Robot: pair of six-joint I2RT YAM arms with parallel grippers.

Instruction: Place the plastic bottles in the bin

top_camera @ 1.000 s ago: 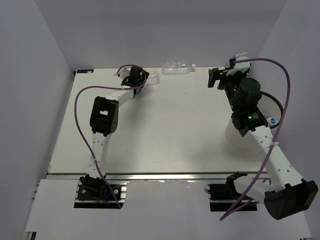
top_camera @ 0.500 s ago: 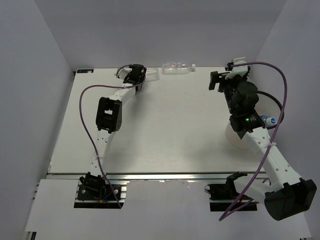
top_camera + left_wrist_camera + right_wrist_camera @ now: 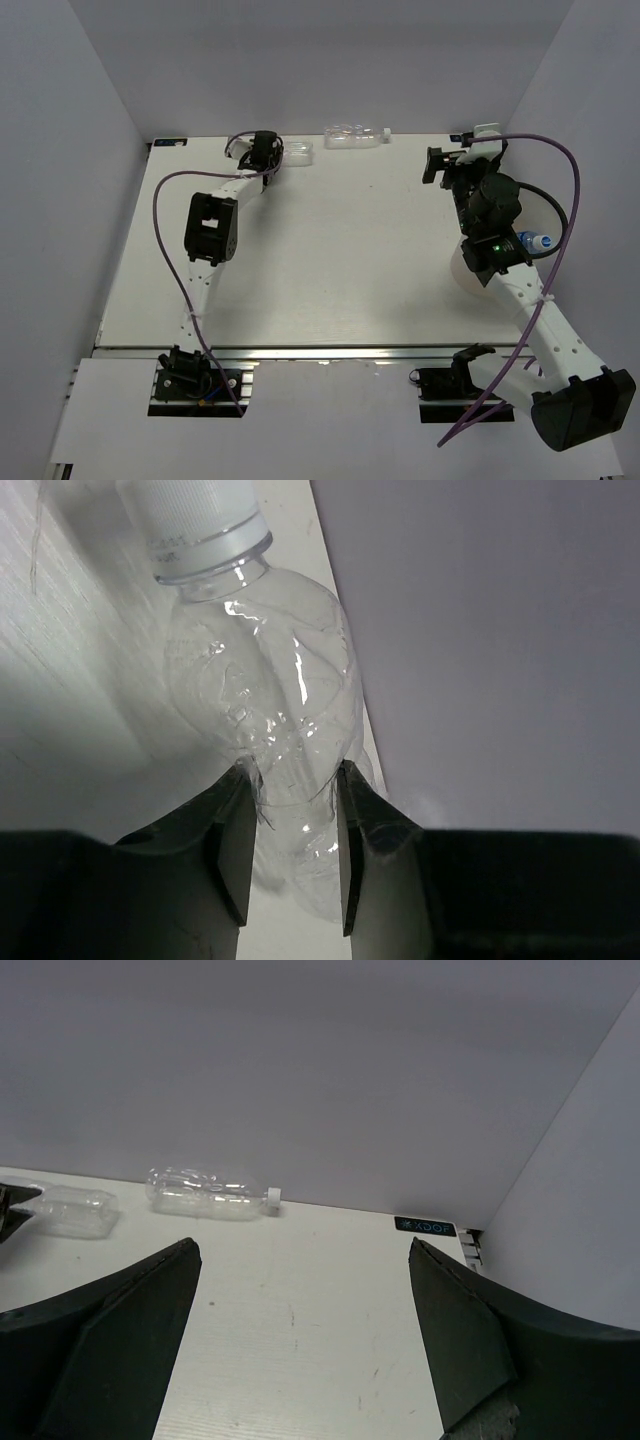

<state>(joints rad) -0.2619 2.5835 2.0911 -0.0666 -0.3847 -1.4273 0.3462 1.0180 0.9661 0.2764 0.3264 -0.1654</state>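
My left gripper (image 3: 265, 152) is at the back wall, shut on a clear unlabelled plastic bottle (image 3: 296, 153). In the left wrist view the two dark fingers (image 3: 228, 850) squeeze the crumpled body of this bottle (image 3: 265, 670), and its white cap points away. A second clear bottle (image 3: 355, 135) lies against the back wall, seen also in the right wrist view (image 3: 205, 1192). My right gripper (image 3: 438, 163) hangs open over the back right of the table with nothing in it (image 3: 300, 1350). The bin (image 3: 466, 276) sits under the right arm, mostly hidden. A blue-capped bottle (image 3: 537, 241) shows beside that arm.
Grey walls close off the back and both sides of the table. Purple cables loop from both arms. A small black label (image 3: 424, 1226) marks the back right corner of the tabletop.
The left gripper's jaws have closed on the clear bottle by the back wall, and that wrist has shifted slightly left. The right arm has barely moved.
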